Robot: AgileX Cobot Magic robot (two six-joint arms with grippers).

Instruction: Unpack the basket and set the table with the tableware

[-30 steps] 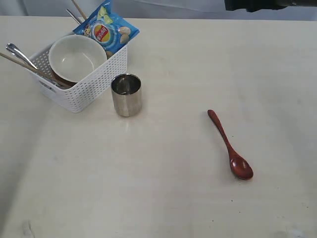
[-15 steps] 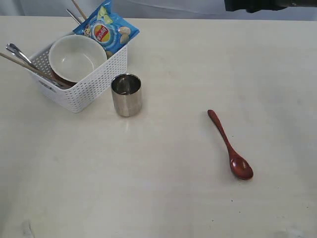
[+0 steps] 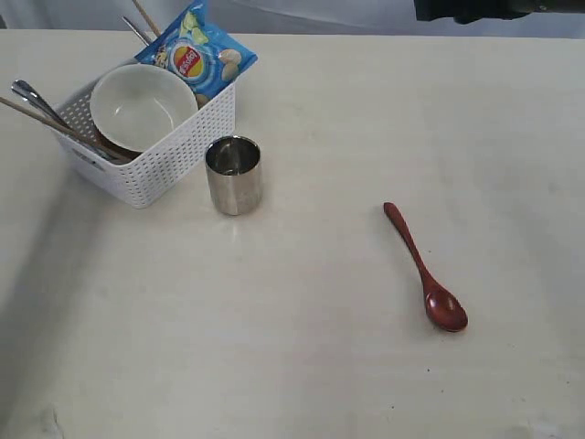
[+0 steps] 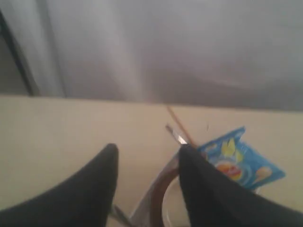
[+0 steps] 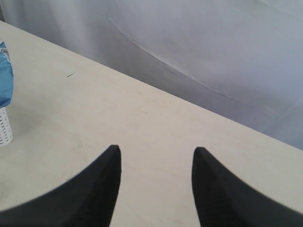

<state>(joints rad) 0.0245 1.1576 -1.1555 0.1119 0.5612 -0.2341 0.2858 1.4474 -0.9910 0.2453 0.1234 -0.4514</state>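
Left gripper (image 4: 149,149): fingers spread, nothing between them, hanging above the table (image 4: 57,127), blue chip bag (image 4: 236,163) just past the tips. Right gripper (image 5: 156,150): likewise spread and empty, over a bare stretch of the table.

Nearest, on the right: dark red spoon (image 3: 422,267), flat on the table, bowl end toward the near edge, handle slanting far and left, well apart from everything else.

Farther, left of centre: steel cup (image 3: 234,176), upright, mouth up, just beside the near right wall of the basket (image 3: 178,146); touching or not, unclear.

Far left: the white basket itself, set askew to the table edge. Inside, a cream bowl (image 3: 142,105), upright and filling most of the space, over a reddish-brown plate (image 3: 102,144) showing only as a sliver at the bowl's near left side. Leaning out over the left rim, one of the chopsticks (image 3: 41,119) and a pair of steel cutlery handles (image 3: 35,101).

Farthest: the chip bag, propped at the basket's far right end and leaning over the rim, with another chopstick and a steel handle poking up just left of it.
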